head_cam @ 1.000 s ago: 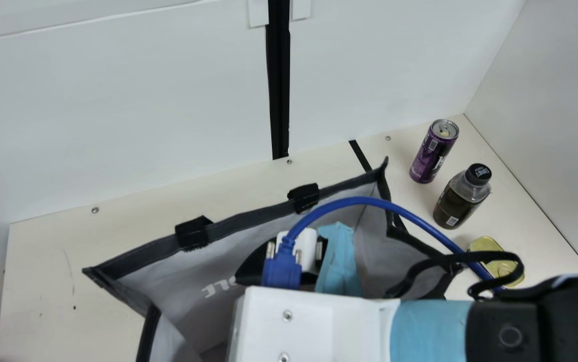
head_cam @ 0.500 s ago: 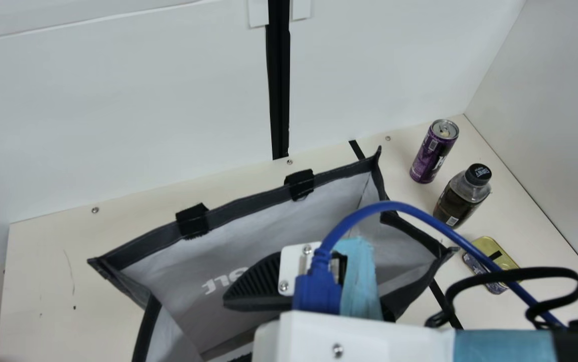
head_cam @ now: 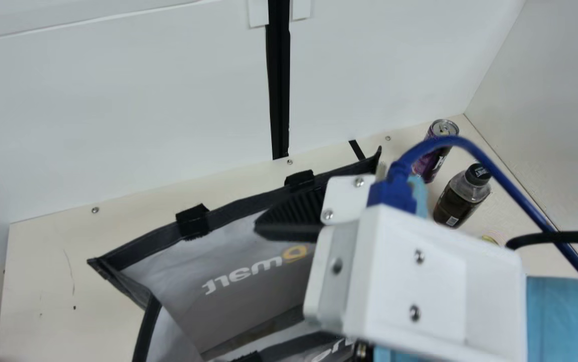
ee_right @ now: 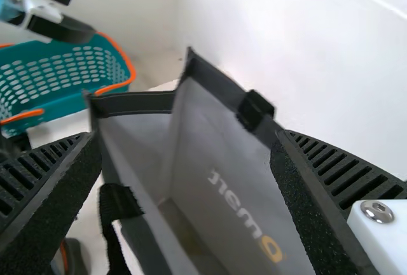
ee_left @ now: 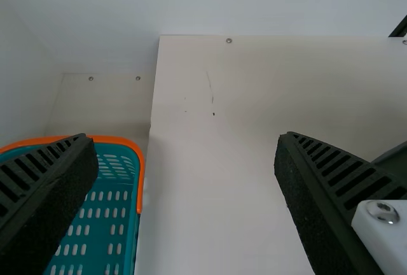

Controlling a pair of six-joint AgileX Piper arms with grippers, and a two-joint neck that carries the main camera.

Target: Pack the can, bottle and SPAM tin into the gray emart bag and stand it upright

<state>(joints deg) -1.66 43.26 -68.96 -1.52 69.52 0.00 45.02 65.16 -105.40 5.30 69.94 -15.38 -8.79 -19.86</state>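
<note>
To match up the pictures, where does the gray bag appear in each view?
Main view: the gray bag gapes at lower centre, partly behind the right arm.
Left wrist view: what looks like its corner is at the right edge, partly hidden.
Right wrist view: its open mouth is at centre, reaching the bottom edge.
Shared landmark: the cream table.
</note>
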